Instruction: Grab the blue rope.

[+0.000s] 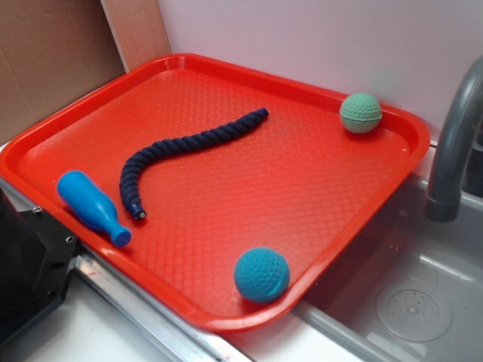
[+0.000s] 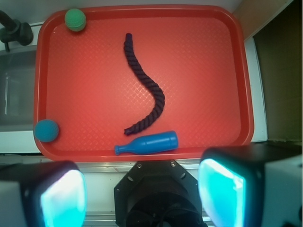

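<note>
The blue rope (image 1: pixel 198 140) lies loose in an S-curve across the middle of the red tray (image 1: pixel 302 173). In the wrist view the blue rope (image 2: pixel 147 81) is seen from above, its near end curling toward the tray's near rim (image 2: pixel 85 155). My gripper (image 2: pixel 142 198) hovers outside that rim, well short of the rope. It is open, with the two cyan-lit pads (image 2: pixel 61 198) far apart and nothing between them. The gripper itself is out of sight in the exterior view.
A bright blue bowling-pin toy (image 2: pixel 149 143) lies by the rope's near end. A teal dimpled ball (image 1: pixel 261 274) sits in one tray corner, a green ball (image 1: pixel 360 113) in another. A grey faucet (image 1: pixel 453 151) and sink (image 1: pixel 407 302) adjoin the tray. The black arm base (image 1: pixel 26 264) stands at the left.
</note>
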Available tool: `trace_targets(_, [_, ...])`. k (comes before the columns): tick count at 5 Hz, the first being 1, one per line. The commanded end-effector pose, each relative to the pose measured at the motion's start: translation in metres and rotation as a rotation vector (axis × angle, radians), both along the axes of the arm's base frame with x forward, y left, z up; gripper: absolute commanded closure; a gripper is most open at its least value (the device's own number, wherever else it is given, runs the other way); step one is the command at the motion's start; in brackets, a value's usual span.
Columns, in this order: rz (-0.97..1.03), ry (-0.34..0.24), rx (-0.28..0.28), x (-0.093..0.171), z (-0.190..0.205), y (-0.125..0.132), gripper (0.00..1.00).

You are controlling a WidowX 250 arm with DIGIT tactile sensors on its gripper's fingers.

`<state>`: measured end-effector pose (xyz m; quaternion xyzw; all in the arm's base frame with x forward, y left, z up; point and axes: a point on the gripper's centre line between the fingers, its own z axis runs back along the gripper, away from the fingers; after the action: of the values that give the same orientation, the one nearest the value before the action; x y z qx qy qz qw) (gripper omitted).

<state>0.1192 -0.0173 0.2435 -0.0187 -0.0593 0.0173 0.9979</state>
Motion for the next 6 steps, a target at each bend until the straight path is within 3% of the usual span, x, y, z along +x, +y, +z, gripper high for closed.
trace_targets(1, [0.0,0.0,0.0,0.0,0.0,0.0,0.0])
trace_targets(2, [0.015,-0.09,0.065,0.018,-0.014,0.019,0.0])
trace_targets(3, [-0.095,-0.132,0.193,0.041,-0.033,0.03,0.0])
trace_targets(4, [-0.238,-0.183,0.183,0.069,-0.053,0.042,0.0])
trace_targets(6, [-0.293,-0.144,0.224,0.113,-0.104,0.034,0.0])
